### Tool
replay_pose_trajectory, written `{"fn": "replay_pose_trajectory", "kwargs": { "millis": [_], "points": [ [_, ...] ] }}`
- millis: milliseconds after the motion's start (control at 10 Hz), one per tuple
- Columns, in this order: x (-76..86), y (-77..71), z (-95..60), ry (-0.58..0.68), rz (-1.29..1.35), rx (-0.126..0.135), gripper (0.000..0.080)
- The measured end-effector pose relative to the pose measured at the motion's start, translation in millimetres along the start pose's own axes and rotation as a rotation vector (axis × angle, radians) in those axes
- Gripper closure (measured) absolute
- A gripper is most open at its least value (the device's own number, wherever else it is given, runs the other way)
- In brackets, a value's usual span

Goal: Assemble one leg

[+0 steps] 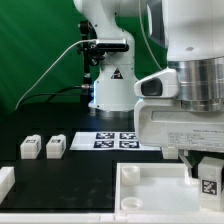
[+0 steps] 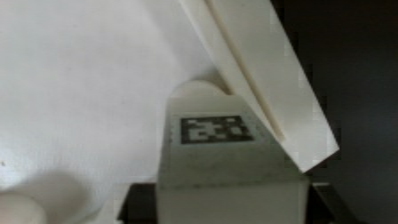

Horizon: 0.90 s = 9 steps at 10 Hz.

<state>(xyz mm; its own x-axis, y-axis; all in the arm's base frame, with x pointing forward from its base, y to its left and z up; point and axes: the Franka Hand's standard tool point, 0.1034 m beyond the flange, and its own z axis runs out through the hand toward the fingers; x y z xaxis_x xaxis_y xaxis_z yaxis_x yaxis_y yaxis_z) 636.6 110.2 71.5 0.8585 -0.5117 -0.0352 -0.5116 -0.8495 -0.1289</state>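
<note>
My gripper is shut on a leg, a small white block with a black-and-white tag, at the exterior view's right. It holds the leg over the right part of the large white panel. In the wrist view the leg sits between the dark fingers, tag facing the camera, with its far end at the panel's raised rim. The panel's flat face lies beside it. Whether the leg touches the panel I cannot tell. Two more legs stand on the black table at the left.
The marker board lies on the table behind the panel, in front of the robot base. A white part shows at the left edge of the exterior view. A green backdrop and cables lie behind.
</note>
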Motion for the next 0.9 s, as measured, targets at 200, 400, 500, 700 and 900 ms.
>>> {"fn": "replay_pose_trajectory", "kwargs": {
  "millis": [200,400,500,700,900],
  "points": [
    [0.1,0.1,0.4,-0.001,0.065,0.007,0.0505],
    [-0.2,0.9,0.3,-0.019,0.295,0.025,0.0505],
    [-1.5,1.4,1.1,-0.033,0.464,0.033,0.0505],
    [-4.8,-0.1,3.5,-0.074,0.808,0.062,0.0505],
    [-5.5,-1.6,3.2,-0.101,1.038,0.076,0.0505]
  ]
}}
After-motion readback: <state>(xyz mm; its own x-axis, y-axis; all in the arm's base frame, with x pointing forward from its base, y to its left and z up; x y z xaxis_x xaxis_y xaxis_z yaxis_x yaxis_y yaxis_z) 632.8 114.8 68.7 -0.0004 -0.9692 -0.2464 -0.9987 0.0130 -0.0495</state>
